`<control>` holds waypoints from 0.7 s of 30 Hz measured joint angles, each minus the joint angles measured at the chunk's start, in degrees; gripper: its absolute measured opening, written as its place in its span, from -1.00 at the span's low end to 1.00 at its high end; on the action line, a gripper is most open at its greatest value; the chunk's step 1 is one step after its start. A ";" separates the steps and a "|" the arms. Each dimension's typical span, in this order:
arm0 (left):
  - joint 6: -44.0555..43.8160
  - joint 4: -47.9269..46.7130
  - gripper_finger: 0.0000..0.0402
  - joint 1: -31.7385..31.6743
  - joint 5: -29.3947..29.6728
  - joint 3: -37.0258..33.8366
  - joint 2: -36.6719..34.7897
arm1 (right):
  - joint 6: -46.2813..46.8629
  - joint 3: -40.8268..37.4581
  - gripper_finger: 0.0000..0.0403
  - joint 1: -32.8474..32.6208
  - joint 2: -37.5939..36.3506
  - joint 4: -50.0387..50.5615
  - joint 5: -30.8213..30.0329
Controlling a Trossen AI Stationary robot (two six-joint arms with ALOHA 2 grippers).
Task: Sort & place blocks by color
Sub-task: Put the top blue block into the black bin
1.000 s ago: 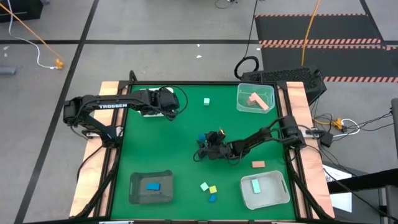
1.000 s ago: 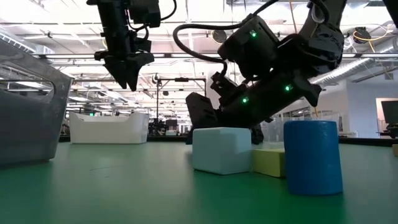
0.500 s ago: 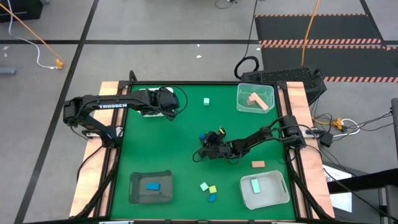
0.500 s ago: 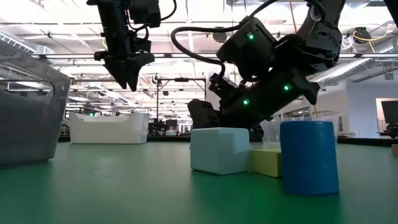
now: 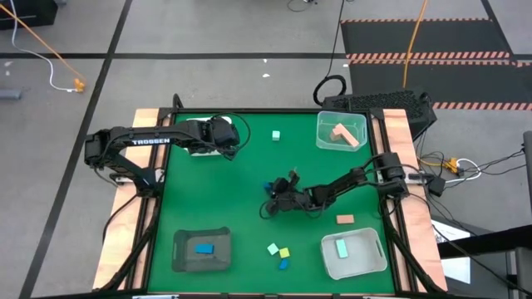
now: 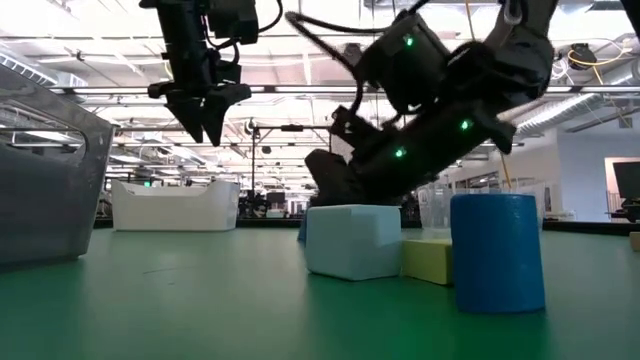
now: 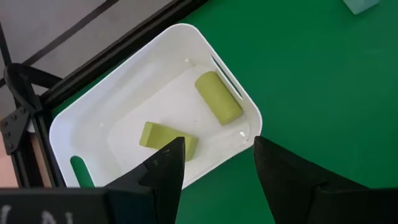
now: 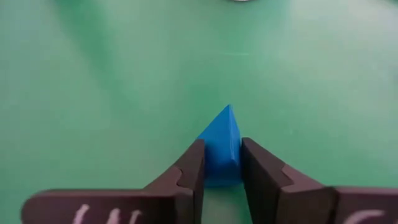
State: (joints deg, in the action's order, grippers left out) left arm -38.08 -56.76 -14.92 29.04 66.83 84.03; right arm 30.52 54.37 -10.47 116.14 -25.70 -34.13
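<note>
My right gripper [image 5: 270, 193] reaches to the middle of the green table and is shut on a small blue block [image 8: 221, 140]. My left gripper [image 5: 226, 141] hangs open above a white tray [image 7: 245, 93] at the far left. That tray holds two lime blocks [image 7: 219, 98] [image 7: 163, 135]. Near the front edge rest a mint cube [image 6: 352, 240], a yellow block [image 6: 428, 258] and a blue cylinder [image 6: 497, 252]. A mint block [image 5: 275, 134] lies at the far side and a salmon block [image 5: 345, 219] to the right. My right gripper pinches the blue block by two opposite side faces [image 8: 231, 163] between its two fingers. The fingers slant down from the table's right side. A corner of the block points away past the fingertips. Whether the block is clear of the table, I cannot tell.
A clear tray [image 5: 322, 124] with pink blocks stands at the far right. A white tray [image 5: 328, 262] with a mint block is at the near right. A dark tray [image 5: 181, 257] with a blue block is at the near left. The green mat between them has small blocks on it.
My right gripper has shut on the blue block at the table's middle, and its wrist has tipped upward a little.
</note>
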 joint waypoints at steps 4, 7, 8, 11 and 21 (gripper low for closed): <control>0.64 0.06 -0.05 0.46 -1.03 0.00 0.00 | -5.66 -0.02 -0.72 0.81 -4.00 2.09 1.72; 5.04 0.43 -0.05 1.35 -5.17 0.00 0.00 | -8.59 0.12 -0.73 1.44 -7.85 3.24 2.44; 6.87 0.70 -0.05 1.65 -7.12 0.00 0.00 | -10.16 0.01 -0.73 1.63 -9.19 4.20 2.42; 10.94 2.89 -0.05 2.45 -14.80 -0.02 0.00 | -16.58 -0.02 -0.74 2.33 -12.94 6.60 2.32; 21.75 23.98 -0.05 8.14 -30.04 -0.02 -0.02 | -29.81 0.00 -0.74 6.41 -27.05 11.67 1.42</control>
State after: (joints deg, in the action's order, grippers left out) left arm -16.33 -32.77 -6.78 -1.00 66.81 84.01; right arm 0.71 54.37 -4.06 89.09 -14.03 -32.71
